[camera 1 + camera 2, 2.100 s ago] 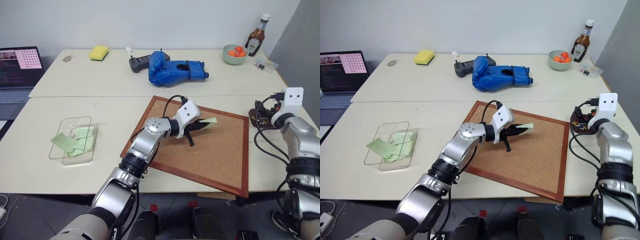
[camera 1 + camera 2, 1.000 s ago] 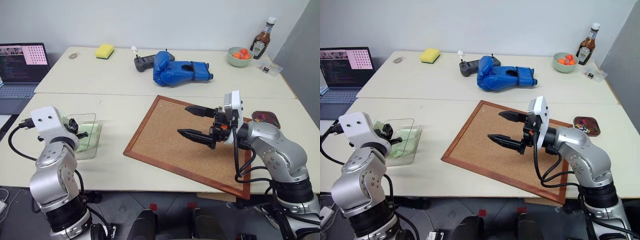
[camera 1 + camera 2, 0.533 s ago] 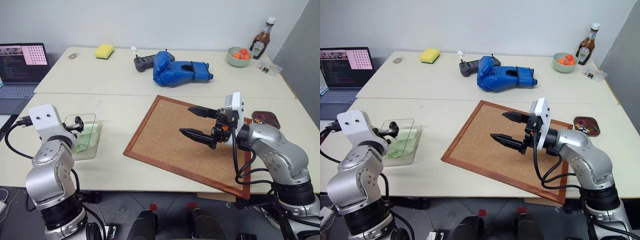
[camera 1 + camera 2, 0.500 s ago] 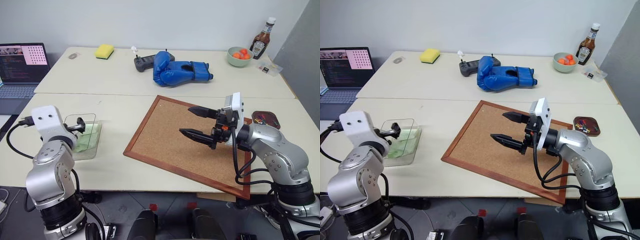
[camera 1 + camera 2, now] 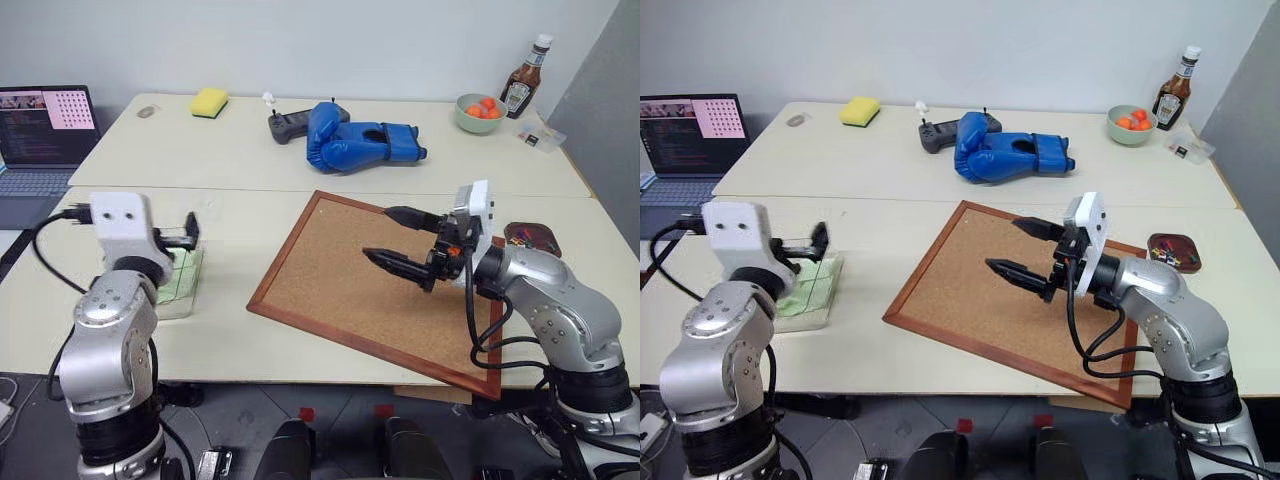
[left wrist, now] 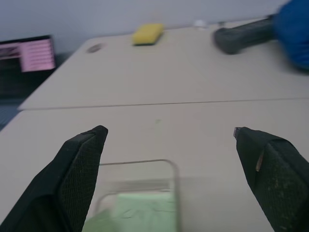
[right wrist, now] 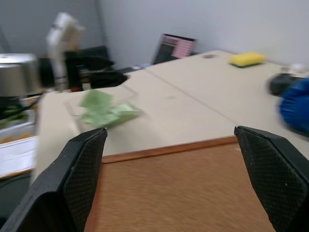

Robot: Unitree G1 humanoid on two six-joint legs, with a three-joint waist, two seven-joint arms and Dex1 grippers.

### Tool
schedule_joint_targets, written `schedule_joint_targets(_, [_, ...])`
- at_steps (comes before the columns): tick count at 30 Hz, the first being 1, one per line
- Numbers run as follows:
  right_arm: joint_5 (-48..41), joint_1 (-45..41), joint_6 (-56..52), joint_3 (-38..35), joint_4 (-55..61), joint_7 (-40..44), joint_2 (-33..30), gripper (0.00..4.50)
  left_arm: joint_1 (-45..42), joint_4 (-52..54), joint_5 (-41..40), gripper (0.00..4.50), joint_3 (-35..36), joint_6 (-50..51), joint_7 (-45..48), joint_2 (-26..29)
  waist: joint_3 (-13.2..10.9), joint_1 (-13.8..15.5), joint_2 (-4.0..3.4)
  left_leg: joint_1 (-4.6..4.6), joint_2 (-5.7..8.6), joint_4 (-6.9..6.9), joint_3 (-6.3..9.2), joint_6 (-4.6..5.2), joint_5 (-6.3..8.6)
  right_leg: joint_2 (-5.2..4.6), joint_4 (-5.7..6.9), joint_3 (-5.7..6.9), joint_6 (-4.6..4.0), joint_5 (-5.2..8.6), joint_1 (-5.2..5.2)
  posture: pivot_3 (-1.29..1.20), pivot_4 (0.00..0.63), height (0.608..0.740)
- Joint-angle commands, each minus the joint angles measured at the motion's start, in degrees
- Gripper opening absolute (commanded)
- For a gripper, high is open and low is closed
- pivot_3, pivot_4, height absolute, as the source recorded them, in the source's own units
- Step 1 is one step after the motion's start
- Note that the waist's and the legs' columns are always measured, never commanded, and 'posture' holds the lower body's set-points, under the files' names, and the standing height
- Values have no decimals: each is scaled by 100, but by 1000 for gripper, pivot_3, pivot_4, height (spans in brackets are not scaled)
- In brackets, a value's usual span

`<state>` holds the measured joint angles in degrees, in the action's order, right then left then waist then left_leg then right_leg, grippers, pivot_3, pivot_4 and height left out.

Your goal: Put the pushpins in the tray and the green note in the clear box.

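Pale table point(image 5: 240, 160), clear box point(image 5: 182, 285) – long axis front-to-back, green note point(image 6: 145, 210) inside

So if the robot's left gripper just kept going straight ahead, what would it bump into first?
Probably nothing soon. The open left gripper points over the clear box across bare table; depth is unclear.

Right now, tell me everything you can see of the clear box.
The clear box is a shallow, transparent plastic container with rounded corners, sitting flat on the pale table to the left of the cork board. Pale green notes lie inside it. The left gripper is open and held level, well above and short of its far rim, its fingers spread and holding nothing. It has no lid.
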<state>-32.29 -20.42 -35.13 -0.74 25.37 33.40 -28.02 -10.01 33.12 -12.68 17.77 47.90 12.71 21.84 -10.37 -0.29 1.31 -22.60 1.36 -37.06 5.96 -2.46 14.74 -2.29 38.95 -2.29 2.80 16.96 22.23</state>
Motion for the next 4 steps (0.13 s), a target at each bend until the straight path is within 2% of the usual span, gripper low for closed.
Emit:
schedule_joint_targets(1, [930, 674, 233, -179, 421, -1144, 164, 4500, 528, 584, -349, 4495, -407, -443, 340, -259, -1, 5, 0, 0, 0, -1, -1, -1, 0, 0, 0, -2, 0, 0, 0, 0, 150, 740])
schedule_joint_targets(4, [1466, 1211, 306, -240, 592, -1906, 458, 4500, 930, 656, -413, 4495, -656, -698, 248, -638, -1, 8, 0, -2, -3, 0, -5, 1, 0, 1, 2, -4, 0, 0, 4, 0, 150, 740])
